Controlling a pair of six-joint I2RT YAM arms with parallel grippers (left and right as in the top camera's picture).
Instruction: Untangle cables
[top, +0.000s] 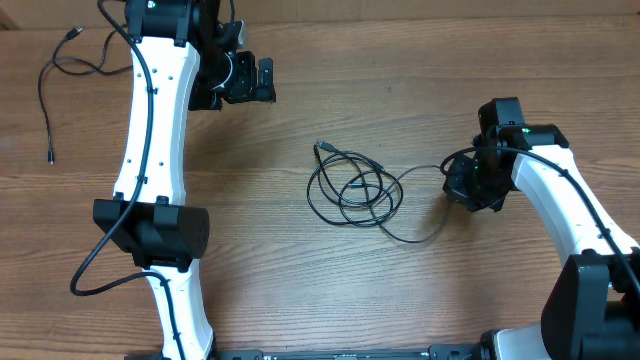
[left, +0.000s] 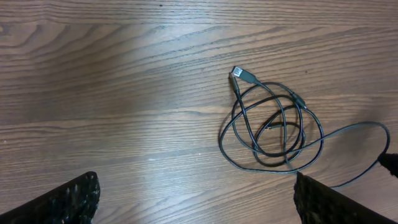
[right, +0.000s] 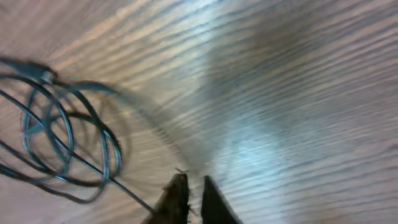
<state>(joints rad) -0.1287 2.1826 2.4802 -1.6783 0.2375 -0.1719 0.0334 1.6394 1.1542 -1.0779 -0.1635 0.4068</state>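
A loose bundle of thin black cables (top: 352, 190) lies in overlapping loops at the table's middle, with a silvery plug (top: 322, 148) at its upper left. It also shows in the left wrist view as cables (left: 273, 127). One strand (top: 425, 170) loops out to the right and reaches my right gripper (top: 452, 190). There the gripper (right: 193, 178) has its fingers nearly together, and the strand (right: 127, 190) runs in under the left finger. A separate cable (top: 45, 85) lies at the far left. My left gripper (top: 262, 80) hangs wide open and empty (left: 196, 180), up and left of the bundle.
The left arm (top: 150, 150) stretches along the table's left side, between the separate cable and the bundle. The right arm (top: 570, 210) comes in from the lower right corner. Wood-grain tabletop (top: 300, 280) surrounds the bundle.
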